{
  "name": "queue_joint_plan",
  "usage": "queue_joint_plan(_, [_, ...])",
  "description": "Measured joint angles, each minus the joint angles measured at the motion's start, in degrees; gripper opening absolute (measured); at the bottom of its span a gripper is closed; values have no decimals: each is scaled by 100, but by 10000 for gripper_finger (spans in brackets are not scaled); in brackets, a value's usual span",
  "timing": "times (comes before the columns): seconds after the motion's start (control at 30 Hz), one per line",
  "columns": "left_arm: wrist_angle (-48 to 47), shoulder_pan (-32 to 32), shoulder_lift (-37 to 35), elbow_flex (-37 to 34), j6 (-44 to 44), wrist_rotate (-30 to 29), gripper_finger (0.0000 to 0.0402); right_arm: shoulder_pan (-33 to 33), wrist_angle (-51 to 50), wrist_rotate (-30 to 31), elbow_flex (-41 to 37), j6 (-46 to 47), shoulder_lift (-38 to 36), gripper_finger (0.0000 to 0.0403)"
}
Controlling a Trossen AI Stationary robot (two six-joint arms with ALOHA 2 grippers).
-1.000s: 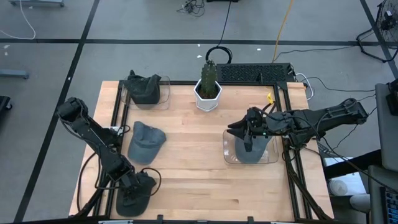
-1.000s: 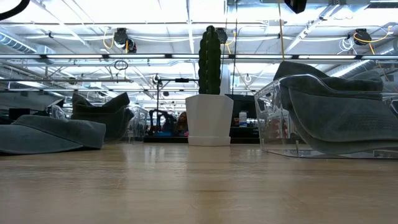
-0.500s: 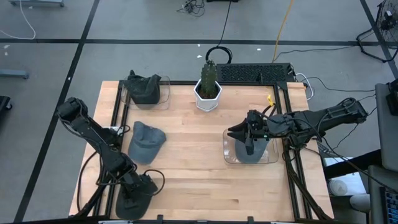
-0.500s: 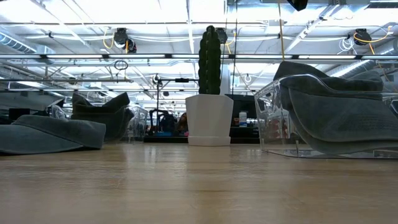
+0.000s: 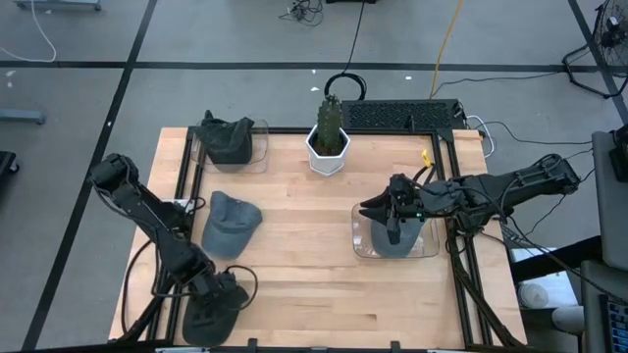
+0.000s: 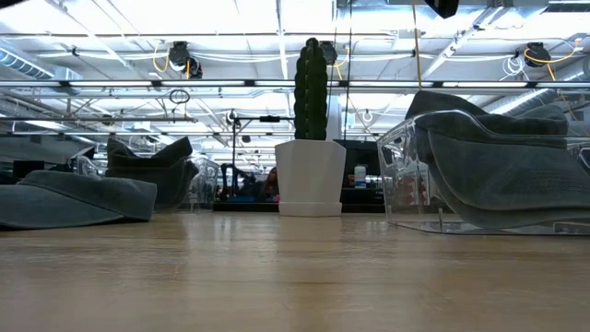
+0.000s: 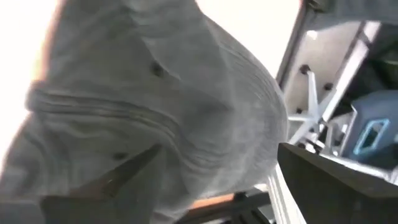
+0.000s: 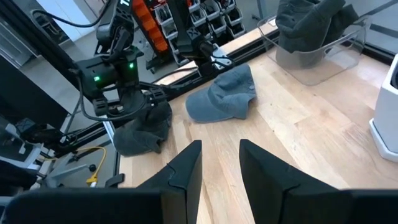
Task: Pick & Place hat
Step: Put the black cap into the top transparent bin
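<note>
A dark grey hat lies crumpled at the table's near left corner, directly under the left gripper, whose fingers look spread to either side of the cloth; the left wrist view shows the hat's ribbed crown filling the gap between them, so the grab is straight down with no sideways reach. A second hat lies flat just beyond, brim toward the first hat. The right gripper, far across, hangs over a clear bin already holding a hat, fingers slightly parted and empty
</note>
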Motion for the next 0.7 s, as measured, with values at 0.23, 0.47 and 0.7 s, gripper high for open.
queue_joint_plan(0.23, [-6, -180, 0, -91, 39, 32, 285, 0, -4, 7, 0, -15, 0, 95])
queue_joint_plan(0.47, [166, -246, 2, -154, -325, -370, 216, -2, -5, 26, 0, -126, 0, 95])
queue_joint_plan(0.7, [381, -390, 2, -154, -378, -423, 188, -2, -5, 28, 0, -143, 0, 95])
